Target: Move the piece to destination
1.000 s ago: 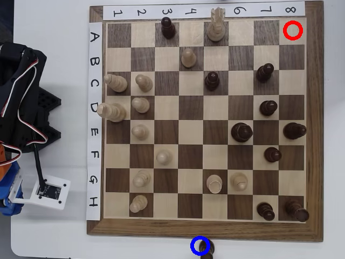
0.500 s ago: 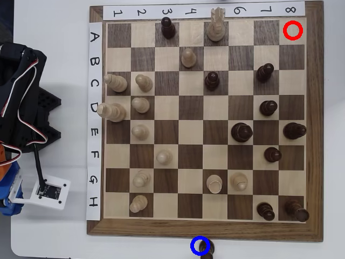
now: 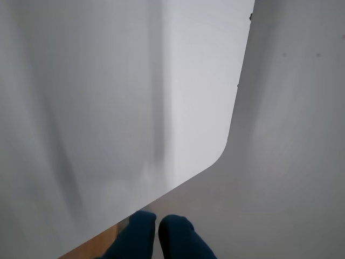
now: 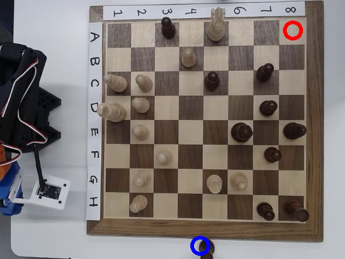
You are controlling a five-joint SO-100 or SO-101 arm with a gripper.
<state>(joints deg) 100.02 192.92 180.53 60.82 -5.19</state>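
Round-knobbed dark wood piece (image 4: 207,249) overlaps blue ring (image 4: 199,246) off glossy board (image 4: 316,135); blue gripper (image 3: 157,225) fingers nearly touching, empty.

A hobbyist's robotics bench or small lab setup — not a kitchen or shop. A plain white table (image 4: 54,232) carries a wooden chessboard (image 4: 206,127) edged with handwritten paper labels (image 4: 94,121), numbers along the top, letters down the side. At the left sits a black arm base (image 4: 24,102) with loose servo wires (image 4: 21,81) and a bare circuit board (image 4: 51,191) — home-built gear.
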